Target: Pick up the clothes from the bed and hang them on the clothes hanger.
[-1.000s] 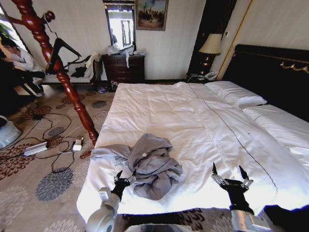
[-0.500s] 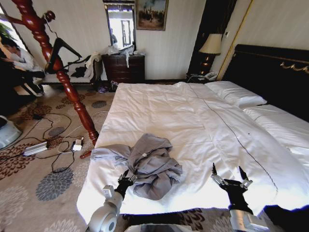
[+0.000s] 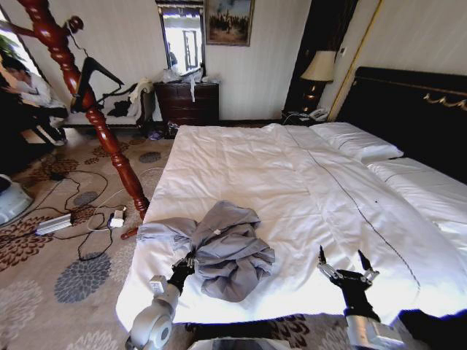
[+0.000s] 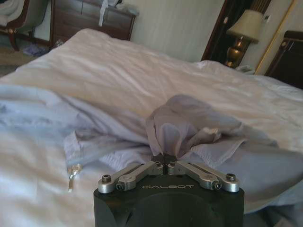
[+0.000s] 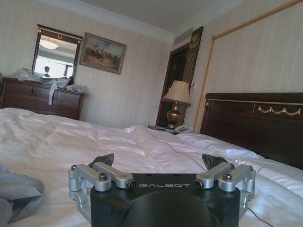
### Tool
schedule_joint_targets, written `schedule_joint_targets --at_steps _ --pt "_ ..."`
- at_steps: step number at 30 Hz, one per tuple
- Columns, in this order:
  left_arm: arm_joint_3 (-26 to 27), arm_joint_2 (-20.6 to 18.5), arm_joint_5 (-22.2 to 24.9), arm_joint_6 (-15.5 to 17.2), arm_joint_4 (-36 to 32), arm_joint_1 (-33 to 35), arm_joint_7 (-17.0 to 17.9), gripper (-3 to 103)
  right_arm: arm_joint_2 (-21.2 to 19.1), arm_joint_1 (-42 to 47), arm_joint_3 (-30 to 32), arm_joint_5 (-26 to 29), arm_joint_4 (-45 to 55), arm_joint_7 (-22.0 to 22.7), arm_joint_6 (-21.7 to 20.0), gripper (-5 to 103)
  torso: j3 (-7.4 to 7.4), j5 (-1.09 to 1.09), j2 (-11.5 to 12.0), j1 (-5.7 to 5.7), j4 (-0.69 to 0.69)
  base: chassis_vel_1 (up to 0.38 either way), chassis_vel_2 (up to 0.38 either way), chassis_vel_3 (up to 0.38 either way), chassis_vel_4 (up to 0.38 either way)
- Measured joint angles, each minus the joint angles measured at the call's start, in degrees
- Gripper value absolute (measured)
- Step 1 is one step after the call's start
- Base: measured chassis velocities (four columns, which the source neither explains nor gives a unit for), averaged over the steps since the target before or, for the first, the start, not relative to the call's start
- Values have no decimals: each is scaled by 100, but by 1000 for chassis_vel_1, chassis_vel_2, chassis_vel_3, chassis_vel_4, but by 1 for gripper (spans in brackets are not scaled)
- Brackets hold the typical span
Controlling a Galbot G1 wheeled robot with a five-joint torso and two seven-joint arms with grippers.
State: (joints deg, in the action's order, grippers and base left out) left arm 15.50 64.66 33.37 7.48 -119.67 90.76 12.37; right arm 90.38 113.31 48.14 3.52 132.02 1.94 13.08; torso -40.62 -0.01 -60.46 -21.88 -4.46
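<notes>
Jacket pinched at the near edge

Left gripper [image 3: 188, 260] has advanced and closed on the grey-blue jacket [image 3: 222, 248] at 7 o'clock; right gripper [image 3: 341, 265] spread, idle at 5.

A reddish-brown turned-wood coat stand [image 3: 87, 102] leans across the upper left of the head view, above a patterned carpet [image 3: 44, 281] strewn with cables and a white power strip [image 3: 52, 224]. At top centre, a dark wooden dresser [image 3: 188, 100] stands below a mirror [image 3: 182, 38] and a framed painting [image 3: 229, 20]. A table lamp [image 3: 318, 69] stands at upper right.

Left gripper [image 4: 164, 166] pinched closed, arm reaching forward — right gripper [image 3: 341, 263] spread wide (hovering low).
</notes>
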Motion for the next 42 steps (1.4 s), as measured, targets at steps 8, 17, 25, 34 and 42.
schedule_joint_targets --at_steps 8,17,25,34,42 --pt "694 -441 468 64 -574 -201 51 0 -78 -13 -58 11 9 6 -8 100 0 0 0 0 0 0 0 0 0" --pt "2084 -1207 1907 388 -1004 -554 478 0 -344 -58 -49 192 20 17 -72 100 0 0 0 0 0 0 0 0 0" --pt "2804 -1340 2287 643 -445 -448 666 0 -569 -165 -44 372 -30 37 -204 100 0 1 0 0 0 0 0 0 0" --pt "2552 -892 2006 1009 18 -232 882 13 -623 -145 -63 355 -98 38 -229 100 0 0 0 1 0 0 0 0 0" --pt "2833 -954 2386 1302 -1 -254 1081 45 -608 -164 -67 350 -137 75 -236 100 0 1 0 1 -1 0 0 0 0"
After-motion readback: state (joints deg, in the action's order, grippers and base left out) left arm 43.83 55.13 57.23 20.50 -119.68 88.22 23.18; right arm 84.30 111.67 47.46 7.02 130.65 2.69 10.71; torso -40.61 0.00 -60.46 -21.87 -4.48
